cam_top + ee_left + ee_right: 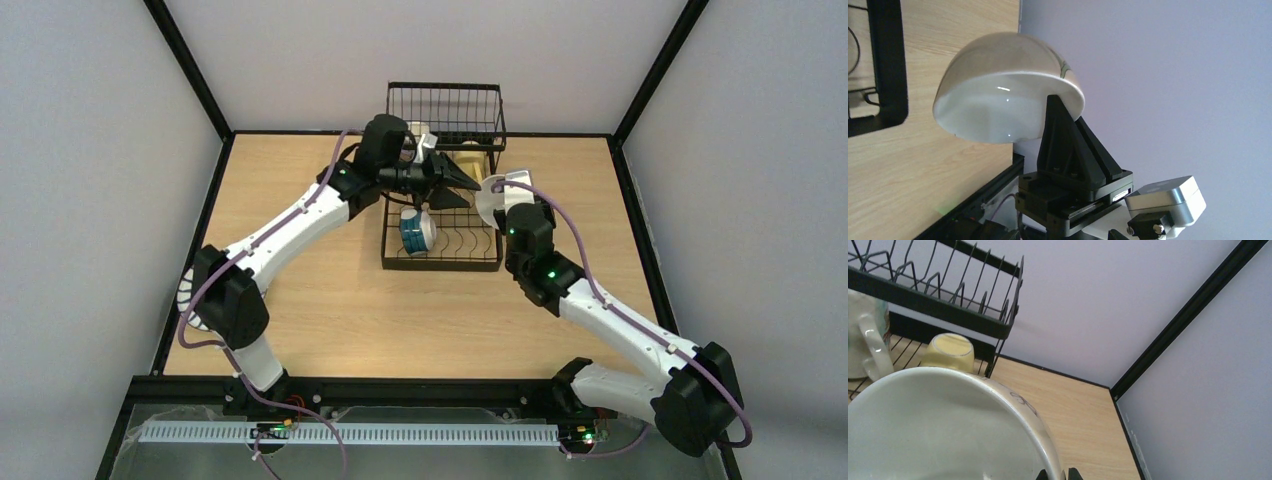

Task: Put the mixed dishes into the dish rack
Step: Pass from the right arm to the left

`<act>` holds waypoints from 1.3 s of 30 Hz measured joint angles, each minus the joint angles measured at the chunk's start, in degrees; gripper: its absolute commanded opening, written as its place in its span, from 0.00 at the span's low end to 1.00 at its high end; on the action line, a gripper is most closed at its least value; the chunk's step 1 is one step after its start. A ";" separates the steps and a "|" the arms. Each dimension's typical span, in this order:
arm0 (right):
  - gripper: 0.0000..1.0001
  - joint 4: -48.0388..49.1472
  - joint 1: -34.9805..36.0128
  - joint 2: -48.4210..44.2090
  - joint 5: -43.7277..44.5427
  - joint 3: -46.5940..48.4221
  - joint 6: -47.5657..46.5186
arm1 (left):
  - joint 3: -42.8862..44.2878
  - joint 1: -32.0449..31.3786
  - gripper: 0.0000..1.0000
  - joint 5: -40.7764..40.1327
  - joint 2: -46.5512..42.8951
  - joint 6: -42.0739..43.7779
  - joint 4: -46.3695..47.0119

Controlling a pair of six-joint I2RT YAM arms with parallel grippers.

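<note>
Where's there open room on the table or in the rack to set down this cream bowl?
Bare wooden table lies in front of the black wire dish rack, between the two arms. Inside, the lower slots right of the blue-outside bowl look free. The rack's back is crowded: a yellow mug, with the left arm reaching over.
</note>
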 measured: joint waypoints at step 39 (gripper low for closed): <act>0.00 13.03 2.60 1.49 1.97 -5.44 -3.67 | 16.87 0.39 0.99 -9.20 15.30 -12.44 -5.31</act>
